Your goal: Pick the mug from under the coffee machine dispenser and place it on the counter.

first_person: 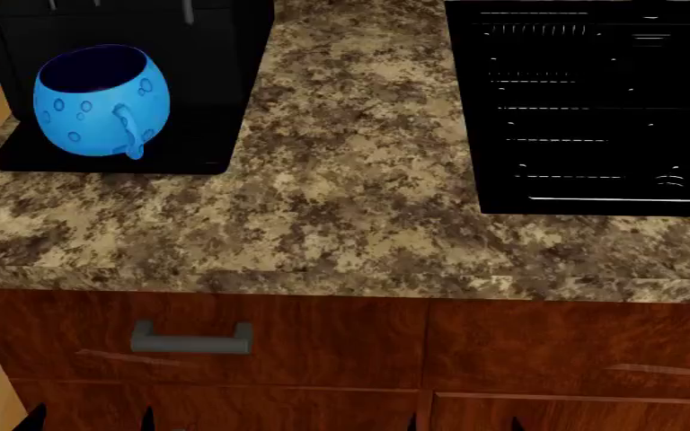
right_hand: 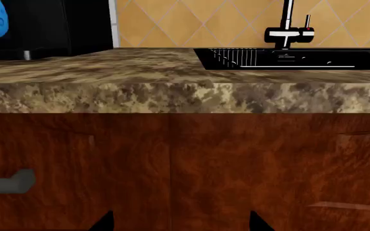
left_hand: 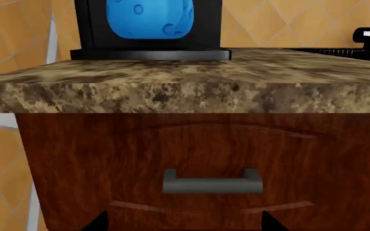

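Both arms hang low before the cabinet fronts (first_person: 321, 346); only dark fingertip corners (first_person: 33, 417) show, so whether either gripper's fingers are spread or pressed together cannot be told. At 10 o'clock in the head view, the mug (first_person: 100, 101), bulbous blue with dark spots, sits on the coffee machine dispenser (first_person: 219, 81) tray, handle facing 5 o'clock. The counter (first_person: 345, 206) is speckled granite; a black sink (first_person: 591, 99) lies at 2 o'clock.

The mug (first_person: 96, 106) is bright blue with darker blue bubble spots and a navy inside. The coffee machine dispenser (first_person: 219, 81) is glossy black. The counter (first_person: 345, 215) is speckled brown, tan and black, like granite. The sink (first_person: 591, 108) is black with ridges that catch the light. The cabinet fronts (first_person: 321, 350) are reddish-brown wood grain, with a grey drawer handle (first_person: 191, 338). The wall tiles (right_hand: 191, 24) are orange-tan in a diamond pattern.
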